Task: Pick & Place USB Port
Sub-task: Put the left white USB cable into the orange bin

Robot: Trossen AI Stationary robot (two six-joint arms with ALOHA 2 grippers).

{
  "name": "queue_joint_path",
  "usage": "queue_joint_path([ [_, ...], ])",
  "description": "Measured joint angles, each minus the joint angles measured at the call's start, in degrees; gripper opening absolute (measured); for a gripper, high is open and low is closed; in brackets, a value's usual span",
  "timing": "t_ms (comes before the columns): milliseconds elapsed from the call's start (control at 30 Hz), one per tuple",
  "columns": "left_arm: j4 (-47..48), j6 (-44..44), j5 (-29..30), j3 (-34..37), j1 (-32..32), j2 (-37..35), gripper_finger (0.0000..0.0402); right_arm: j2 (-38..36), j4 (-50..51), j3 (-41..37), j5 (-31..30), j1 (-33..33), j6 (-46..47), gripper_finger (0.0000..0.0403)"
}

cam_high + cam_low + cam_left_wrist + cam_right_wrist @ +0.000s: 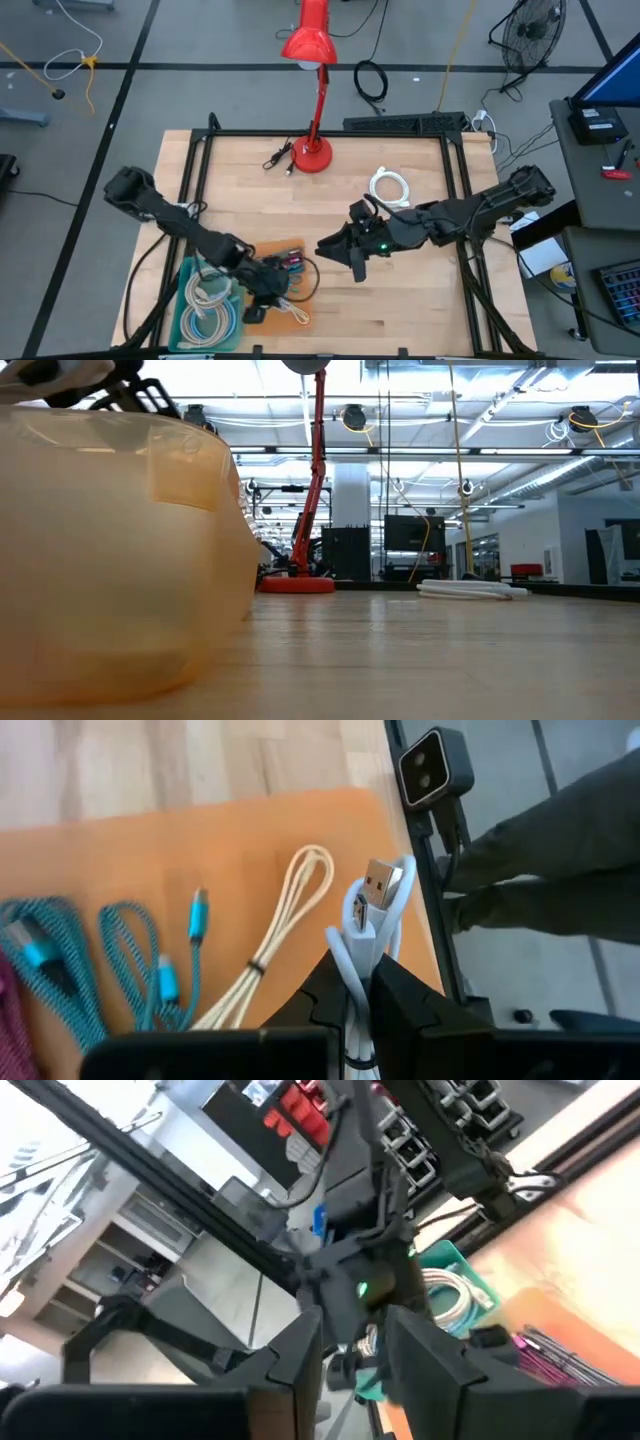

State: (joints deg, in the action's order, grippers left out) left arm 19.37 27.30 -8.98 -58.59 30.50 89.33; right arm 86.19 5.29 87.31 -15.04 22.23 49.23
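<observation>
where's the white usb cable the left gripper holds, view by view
High: hidden under the left gripper, above the orange tray.
Low: partly in view, top left, above the orange tray.
Left wrist: white cable, centre, pinched in the gripper.
Right wrist: too blurred to tell.
Shared landmark: orange tray, also low.

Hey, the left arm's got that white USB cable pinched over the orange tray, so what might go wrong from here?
1. The left gripper pinches the white USB cable only at its folded end beside the plug, so it could slip out.
2. The orange tray already holds teal cables and a cream cable; the white cable's hanging part might snag them.
3. The right gripper hovers nearby over the table, so the arms may crowd each other.
</observation>
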Motion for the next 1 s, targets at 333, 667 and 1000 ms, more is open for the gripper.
queue_joint_path([
  [333, 2.3, 2.0, -7.7, -7.8, 0.0, 12.4, 0.002, -0.3, -0.4, -3.7, 3.4, -0.1, 2.6, 0.0102],
  [667, 5.8, 8.1, -4.1, -8.1, -0.4, 14.2, 0.0107, -0.4, -0.6, -3.8, 8.0, 0.0, 0.4, 0.01],
  [1000, 6.1, 10.6, -5.4, -8.1, -1.6, 14.2, 0.0174, -0.4, -0.5, -3.8, 10.9, 0.0, -0.4, 0.01],
])
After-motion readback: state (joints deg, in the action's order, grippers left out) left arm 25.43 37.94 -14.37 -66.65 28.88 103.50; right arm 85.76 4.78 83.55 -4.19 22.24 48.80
